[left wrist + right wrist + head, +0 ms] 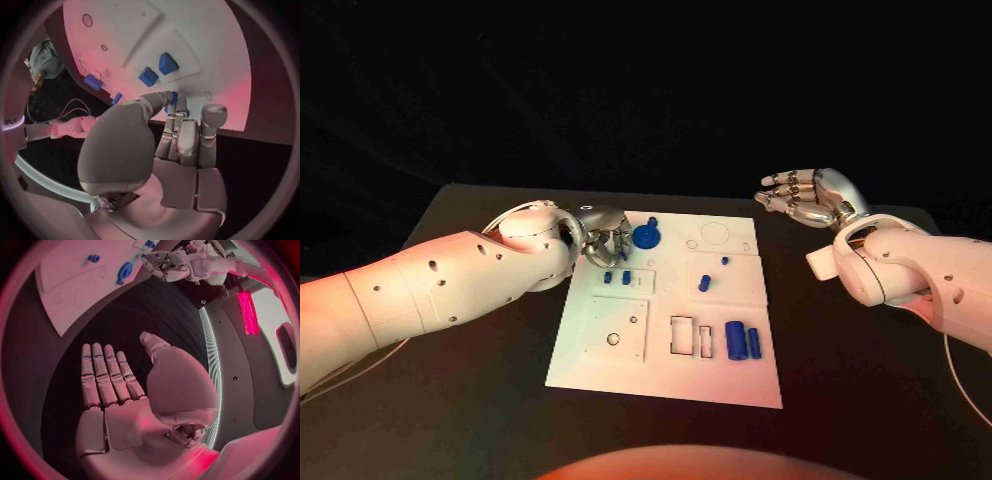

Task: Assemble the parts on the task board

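The white task board (589,350) lies in the middle of the black table. My left hand (600,240) is at the board's far left corner next to a round blue part (648,236); the left wrist view shows that part (173,97) behind the fingers (180,112). Two small blue blocks (616,277) stand just nearer on the board, also seen as blocks (157,70). Two blue cylinders (744,341) lie at the near right. My right hand (808,195) hovers off the board's far right corner, fingers stretched out, holding nothing (119,380).
More small blue parts (704,283) sit mid-board, near rectangular slots (692,336) and a round recess (715,235). Bare black table (473,400) surrounds the board on every side.
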Controlling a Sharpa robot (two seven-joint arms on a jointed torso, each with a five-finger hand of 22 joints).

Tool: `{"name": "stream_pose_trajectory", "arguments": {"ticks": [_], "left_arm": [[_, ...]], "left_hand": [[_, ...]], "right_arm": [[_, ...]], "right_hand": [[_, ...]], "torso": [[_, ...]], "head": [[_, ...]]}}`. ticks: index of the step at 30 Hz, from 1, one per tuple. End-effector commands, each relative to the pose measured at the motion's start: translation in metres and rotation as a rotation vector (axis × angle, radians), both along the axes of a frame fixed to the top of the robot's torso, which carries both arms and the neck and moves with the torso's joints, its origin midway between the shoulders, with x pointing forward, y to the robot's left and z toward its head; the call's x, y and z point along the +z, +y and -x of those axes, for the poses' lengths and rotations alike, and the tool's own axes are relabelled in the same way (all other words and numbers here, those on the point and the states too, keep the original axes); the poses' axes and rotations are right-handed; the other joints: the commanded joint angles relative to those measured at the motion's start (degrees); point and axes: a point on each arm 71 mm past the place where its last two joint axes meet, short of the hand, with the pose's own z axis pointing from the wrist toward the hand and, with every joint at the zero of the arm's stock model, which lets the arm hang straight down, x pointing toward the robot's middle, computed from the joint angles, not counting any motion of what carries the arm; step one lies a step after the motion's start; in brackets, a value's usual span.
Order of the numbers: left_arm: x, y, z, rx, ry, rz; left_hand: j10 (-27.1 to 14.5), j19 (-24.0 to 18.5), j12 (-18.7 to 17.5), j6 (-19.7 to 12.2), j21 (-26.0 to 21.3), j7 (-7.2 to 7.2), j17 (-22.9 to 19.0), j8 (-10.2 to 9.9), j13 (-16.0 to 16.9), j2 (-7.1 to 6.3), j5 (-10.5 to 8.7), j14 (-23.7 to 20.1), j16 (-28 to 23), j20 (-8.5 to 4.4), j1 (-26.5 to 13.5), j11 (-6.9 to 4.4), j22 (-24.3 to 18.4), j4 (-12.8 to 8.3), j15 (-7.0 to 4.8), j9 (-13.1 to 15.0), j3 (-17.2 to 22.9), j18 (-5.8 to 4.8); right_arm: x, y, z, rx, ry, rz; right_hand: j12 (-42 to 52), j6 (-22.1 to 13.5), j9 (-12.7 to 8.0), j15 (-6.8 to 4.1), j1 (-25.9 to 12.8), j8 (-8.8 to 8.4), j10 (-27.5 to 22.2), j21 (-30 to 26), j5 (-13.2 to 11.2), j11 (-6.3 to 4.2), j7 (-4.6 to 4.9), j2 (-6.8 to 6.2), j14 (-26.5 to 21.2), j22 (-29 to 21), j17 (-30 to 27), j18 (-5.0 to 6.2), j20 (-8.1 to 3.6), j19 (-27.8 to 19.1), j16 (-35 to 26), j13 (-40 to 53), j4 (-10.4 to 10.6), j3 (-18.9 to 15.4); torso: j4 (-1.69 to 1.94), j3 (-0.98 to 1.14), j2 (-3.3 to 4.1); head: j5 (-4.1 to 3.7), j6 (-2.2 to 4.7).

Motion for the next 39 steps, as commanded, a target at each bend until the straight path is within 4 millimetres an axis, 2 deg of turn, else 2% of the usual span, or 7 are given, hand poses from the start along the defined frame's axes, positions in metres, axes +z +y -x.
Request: {"name": "stream_pose_trajectory", "arguments": {"ticks": [1, 9, 17, 20, 26, 32, 39], "left_arm": [[-0.0024, -0.003, 0.0011, -0.009, 0.014, -0.01], [-0.0041, -0.0045, 0.0018, -0.01, 0.019, -0.012], [-0.0051, -0.0035, 0.0015, -0.004, 0.024, -0.019], [-0.0055, -0.0032, 0.0015, -0.002, 0.027, -0.021], [-0.0055, -0.0027, 0.0013, 0.002, 0.026, -0.021], [-0.0049, -0.0022, 0.0009, 0.005, 0.018, -0.018], [-0.0045, -0.0015, 0.0008, 0.009, 0.012, -0.018]], "left_hand": [[0.4, 0.0, -0.3, 0.4, 0.2, 0.18, -0.1, -0.3, 0.0, 0.02, -0.28, 0.3, -0.2, 0.01, -0.6, 0.14, -0.1, 0.0, -0.08, 0.0, -0.3, -0.92], [1.5, 0.0, -0.5, 1.3, 0.2, -0.09, -0.3, -0.2, 0.2, 0.27, -0.35, 0.3, -0.3, -0.13, -0.6, -0.17, -0.1, -0.3, -0.3, 0.2, -0.5, -0.9], [1.4, -0.2, -0.9, 1.2, 0.1, -0.09, 0.1, -0.5, 0.2, 0.05, -0.36, 0.4, -0.2, -0.2, -0.8, -0.14, -0.3, -0.4, -0.32, 0.1, -0.7, -0.86], [-0.2, -0.5, -2.6, -1.0, -0.3, 0.57, -0.8, -2.1, -0.2, -0.75, -0.16, 0.1, -0.5, -0.03, -1.7, 0.46, -0.9, -0.2, 0.21, -0.5, -1.0, -0.83], [-1.8, -1.0, -4.6, -2.7, -0.9, 1.21, -1.5, -3.8, -0.6, -1.76, -0.11, -0.2, -0.7, 0.59, -2.5, 1.33, -1.8, 0.0, 0.88, -1.1, -1.7, -0.71], [-3.3, -2.0, -6.1, -3.7, -2.0, 2.07, -3.1, -4.9, -0.8, -2.18, -0.08, -0.9, -1.1, 1.11, -2.9, 2.17, -3.6, -0.2, 1.56, -1.5, -2.5, -0.36], [-3.6, -2.2, -6.4, -3.8, -2.2, 2.23, -3.3, -5.1, -0.8, -2.2, -0.06, -1.1, -1.2, 1.23, -2.9, 2.37, -3.9, -0.3, 1.71, -1.6, -2.8, -0.31]], "right_arm": [[0.0001, 0.0022, 0.0004, 0.022, -0.004, 0.001], [0.0, 0.0019, 0.0004, 0.022, -0.003, 0.001], [-0.0001, 0.0017, 0.0004, 0.022, -0.003, 0.002], [-0.0003, 0.0017, 0.0004, 0.022, -0.002, 0.002], [-0.0005, 0.0014, 0.0004, 0.021, -0.001, 0.002], [-0.0006, 0.0013, 0.0005, 0.021, -0.001, 0.002], [-0.0007, 0.001, 0.0005, 0.021, -0.001, 0.002]], "right_hand": [[0.4, 0.2, -0.1, 0.06, 0.0, -0.19, -0.2, -0.4, 0.3, -0.05, 5.13, 0.43, 0.4, -0.1, -0.1, 0.04, 0.0, 0.3, -0.4, 0.0, 0.0, -0.4], [0.4, 0.2, -0.1, 0.06, 0.0, -0.19, -0.2, -0.4, 0.3, -0.05, 5.13, 0.43, 0.4, -0.1, -0.1, 0.04, 0.0, 0.3, -0.4, 0.0, 0.0, -0.4], [0.4, 0.2, -0.1, 0.06, 0.0, -0.19, -0.2, -0.4, 0.3, -0.05, 5.13, 0.43, 0.4, -0.1, -0.1, 0.04, 0.0, 0.3, -0.4, 0.0, 0.0, -0.4], [0.4, 0.2, -0.1, 0.06, 0.1, -0.2, -0.2, -0.4, 0.3, -0.04, 5.14, 0.55, 0.4, -0.1, -0.2, 0.04, 0.0, 0.3, -0.4, -0.1, 0.1, -0.5], [0.4, 0.2, -0.1, 0.06, 0.1, -0.2, -0.2, -0.4, 0.3, -0.04, 5.14, 0.55, 0.4, -0.1, -0.2, 0.04, 0.0, 0.3, -0.4, -0.1, 0.1, -0.5], [0.4, 0.2, -0.1, 0.06, 0.1, -0.2, -0.2, -0.4, 0.3, -0.04, 5.14, 0.55, 0.4, -0.1, -0.2, 0.04, 0.0, 0.3, -0.4, -0.1, 0.1, -0.5], [0.4, 0.2, -0.1, 0.06, 0.1, -0.2, -0.2, -0.4, 0.3, -0.04, 5.14, 0.55, 0.4, -0.1, -0.2, 0.04, 0.0, 0.3, -0.4, -0.1, 0.1, -0.5]], "torso": [[-0.03, -0.02, 0.04], [0.01, 0.05, -0.03], [0.06, 0.02, -0.05], [0.01, 0.02, -0.09], [0.01, 0.02, -0.07], [0.04, 0.01, -0.06], [0.0, 0.02, -0.04]], "head": [[-0.05, -0.07], [-0.18, -0.27], [-0.19, -0.31], [-0.18, -0.27], [-0.17, -0.24], [-0.23, -0.22], [-0.24, -0.24]]}}
